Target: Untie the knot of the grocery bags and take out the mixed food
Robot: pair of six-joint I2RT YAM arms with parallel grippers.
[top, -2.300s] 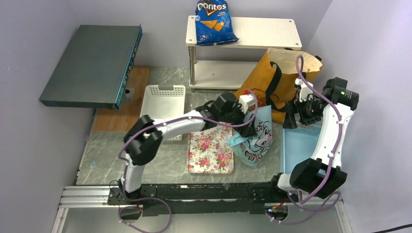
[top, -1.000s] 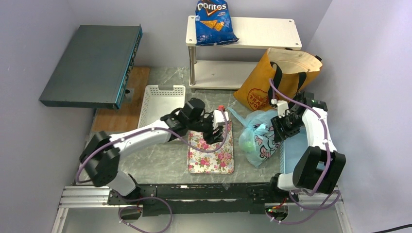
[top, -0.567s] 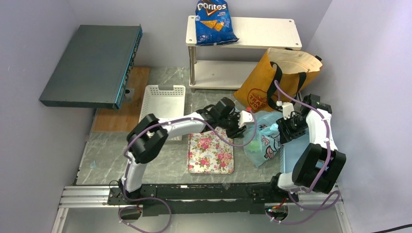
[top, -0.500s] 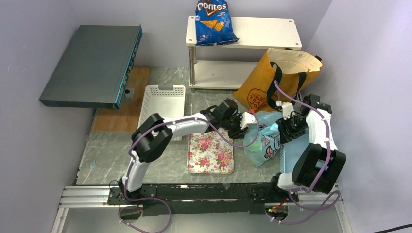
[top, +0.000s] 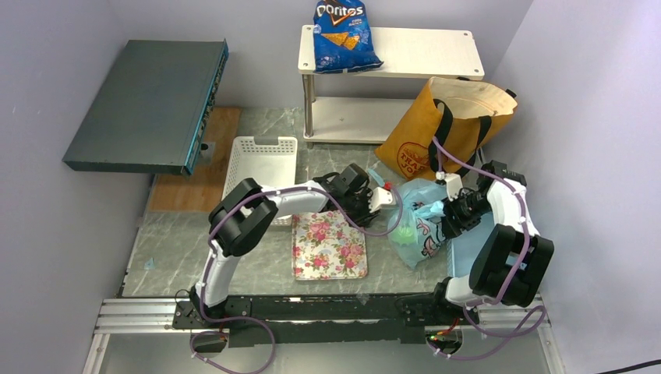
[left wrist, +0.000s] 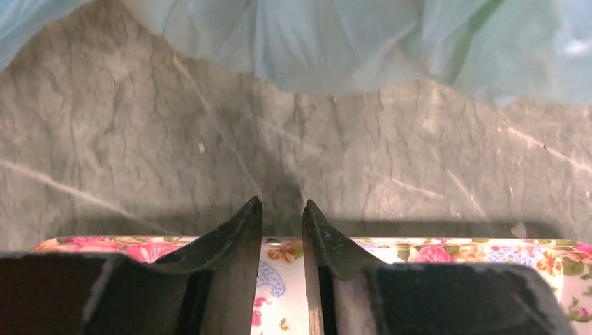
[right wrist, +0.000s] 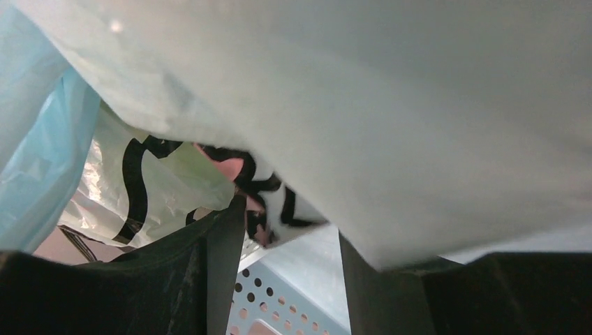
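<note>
The light-blue cartoon-printed plastic grocery bag (top: pixel 417 222) lies right of the floral tray (top: pixel 327 249), with a green round fruit (top: pixel 404 231) showing through its film. Its knot cannot be made out. The orange-tan tote (top: pixel 425 136) with black straps (top: pixel 444 125) stands behind it, top open. My left gripper (top: pixel 379 204) hovers low over the tray's far right corner and points at the bag (left wrist: pixel 349 42). Its jaws are a narrow gap apart with nothing between them (left wrist: pixel 283 206). My right gripper (top: pixel 450 212) is at the bag's right side, jaws apart (right wrist: pixel 290 223), with bag film (right wrist: pixel 419 105) draped over the fingertips.
A blue perforated basket (top: pixel 479 241) sits under my right arm. A white basket (top: pixel 261 167) lies left of the tray. Behind stands a white shelf (top: pixel 405 54) with a blue Doritos bag (top: pixel 343 35) on it. A dark flat box (top: pixel 148 105) and a wooden board (top: pixel 195 183) are at the left.
My left gripper moved from the bag's left side to over the tray's far right corner and its jaws narrowed. The floral tray shifted a little to the left. My right gripper stayed at the bag.
</note>
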